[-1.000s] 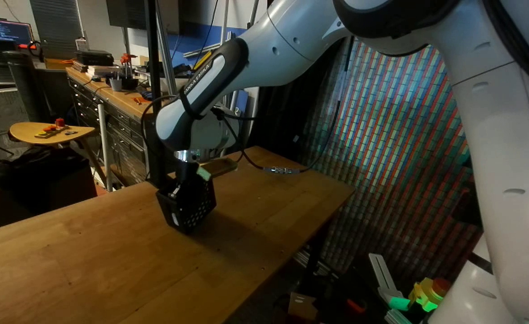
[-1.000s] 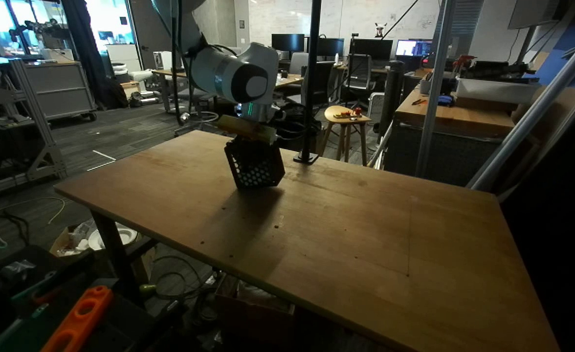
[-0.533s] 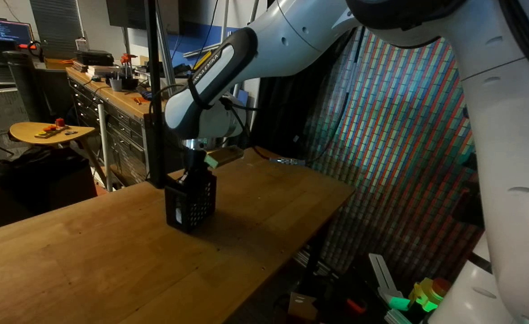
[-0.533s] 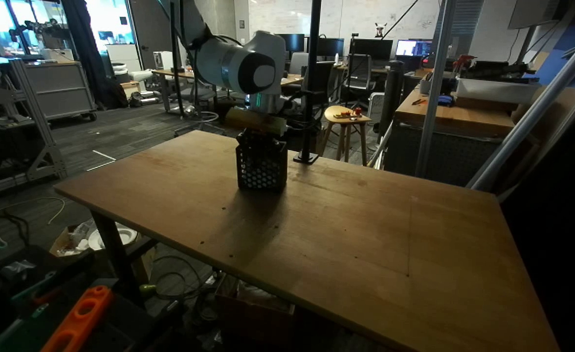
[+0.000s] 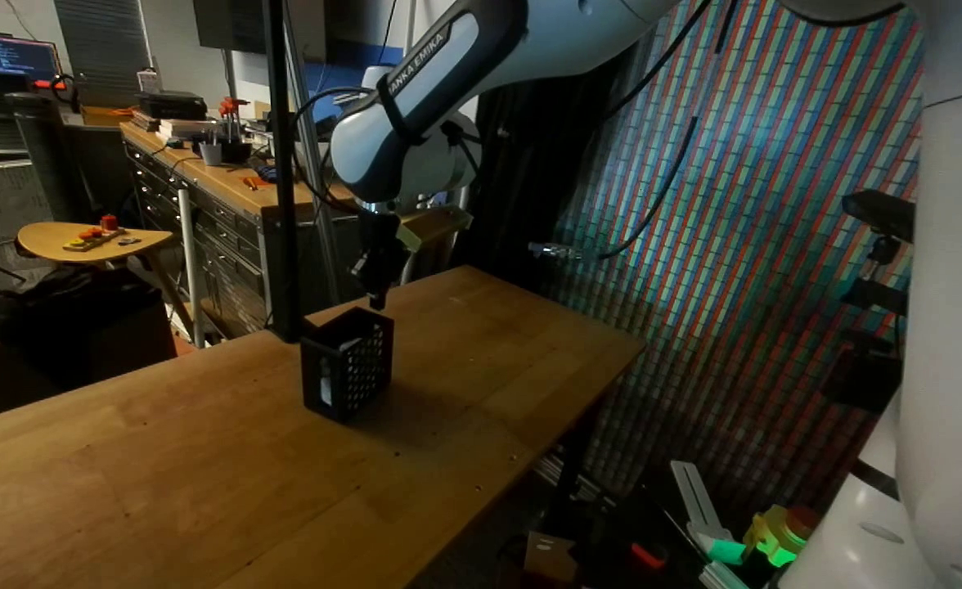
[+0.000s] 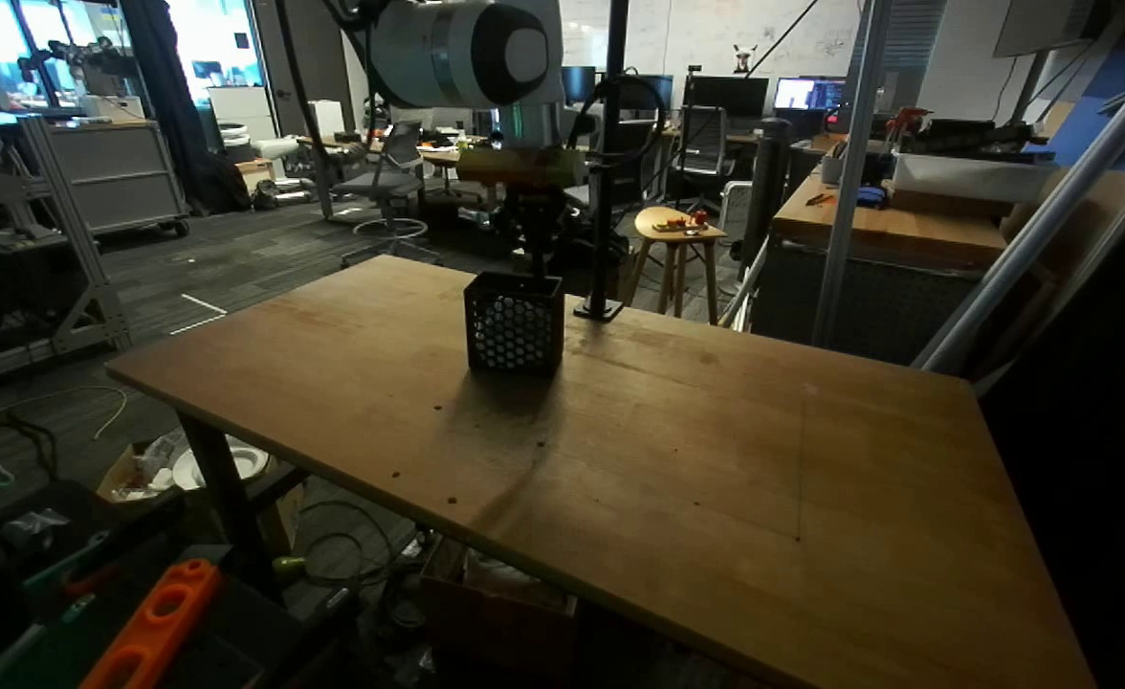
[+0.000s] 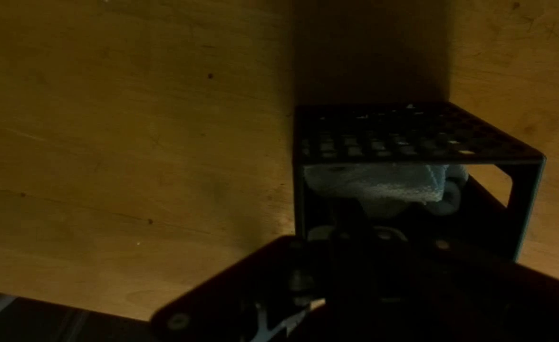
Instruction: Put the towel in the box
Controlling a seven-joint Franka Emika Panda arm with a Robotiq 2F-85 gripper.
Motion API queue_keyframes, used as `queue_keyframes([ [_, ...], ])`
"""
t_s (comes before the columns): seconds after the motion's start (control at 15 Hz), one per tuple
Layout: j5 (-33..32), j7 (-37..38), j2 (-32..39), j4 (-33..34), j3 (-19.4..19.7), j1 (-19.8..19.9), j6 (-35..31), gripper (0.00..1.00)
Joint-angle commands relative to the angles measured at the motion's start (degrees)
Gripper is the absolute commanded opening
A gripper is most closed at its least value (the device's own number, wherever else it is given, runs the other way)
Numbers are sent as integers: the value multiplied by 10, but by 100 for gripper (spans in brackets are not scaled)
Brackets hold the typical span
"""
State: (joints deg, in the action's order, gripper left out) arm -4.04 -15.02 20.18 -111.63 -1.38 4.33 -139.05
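Wrist view: the box (image 7: 417,160), black and straight-edged with a perforated wall, stands on your grained wooden counter (image 7: 141,142); inside it lies the towel (image 7: 377,183), pale, fuzzy and bunched. In an exterior view, your pincer (image 5: 377,303), closed, points down near the rim.

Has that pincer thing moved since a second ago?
Yes, upward: in both exterior views the pincer now hangs higher above the wooden tabletop than before.
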Motion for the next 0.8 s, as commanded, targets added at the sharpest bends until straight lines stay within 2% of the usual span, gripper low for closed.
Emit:
queue_keyframes([
  [0.0,-41,63,-64,-54,24,-22,-20,0],
  [0.27,-87,132,-103,-81,36,-34,-11,0],
  [0.33,-96,148,-110,-82,37,-37,2,3],
  [0.4,-101,161,-116,-85,36,-38,6,27],
  [0.47,-79,126,-84,-62,29,-28,3,3],
  [0.53,-83,137,-91,-67,30,-30,4,6],
  [0.73,-85,145,-99,-74,30,-32,4,26],
])
